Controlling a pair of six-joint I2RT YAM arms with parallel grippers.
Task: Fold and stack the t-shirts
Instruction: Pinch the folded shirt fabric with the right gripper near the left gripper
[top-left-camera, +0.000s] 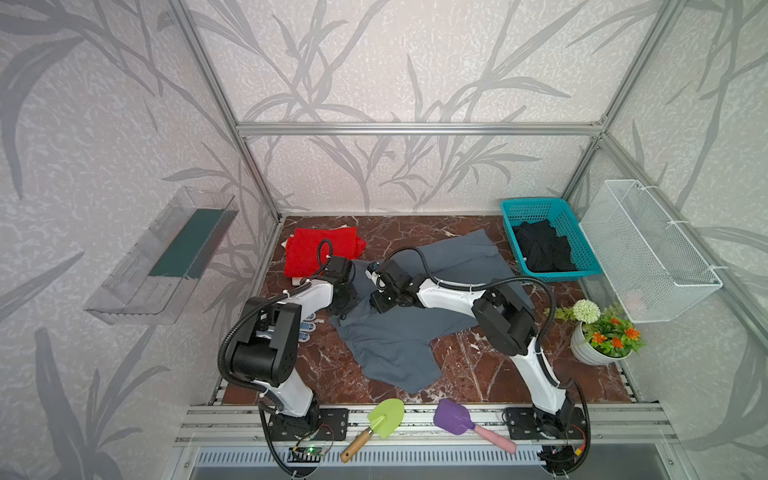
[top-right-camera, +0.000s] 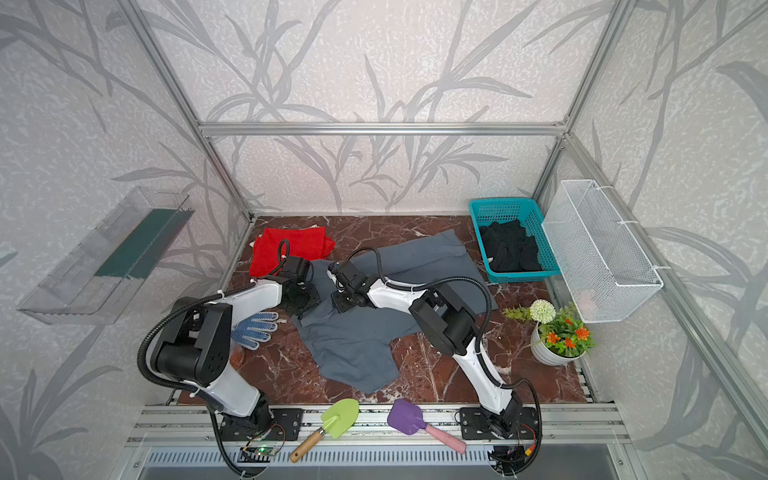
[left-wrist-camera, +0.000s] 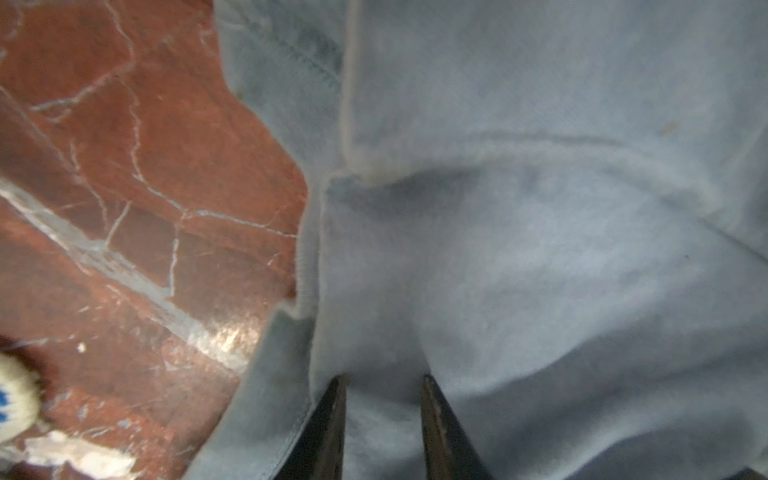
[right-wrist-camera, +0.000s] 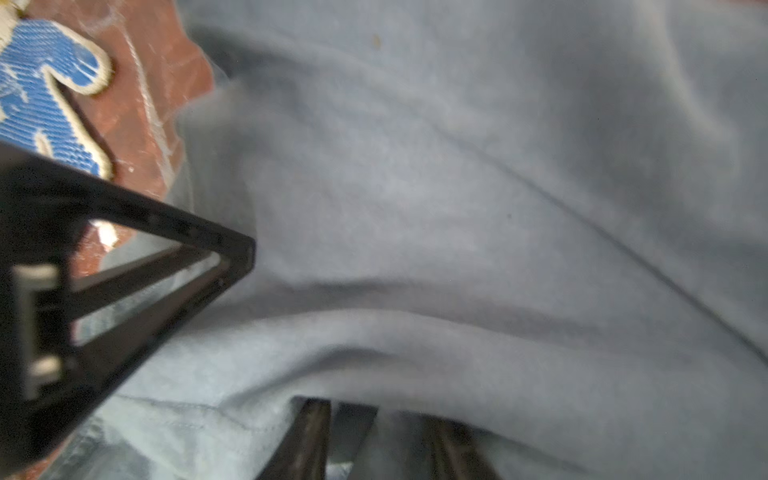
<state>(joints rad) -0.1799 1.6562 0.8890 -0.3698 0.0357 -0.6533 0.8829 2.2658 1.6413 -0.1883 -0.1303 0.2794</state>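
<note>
I read the desk from the left. The red t-shirt lies folded at the far left corner. Just beside it, the left gripper has its jaws part open at a pucker of the grey-blue t-shirt, which lies rumpled across the middle of the desk. The right gripper is down on the same shirt; cloth hides its jaws, so I cannot tell whether they grip. The black t-shirt sits bundled in the teal basket at the far right

Glove mostly behind arm; right tool tips under t-shirt
</note>
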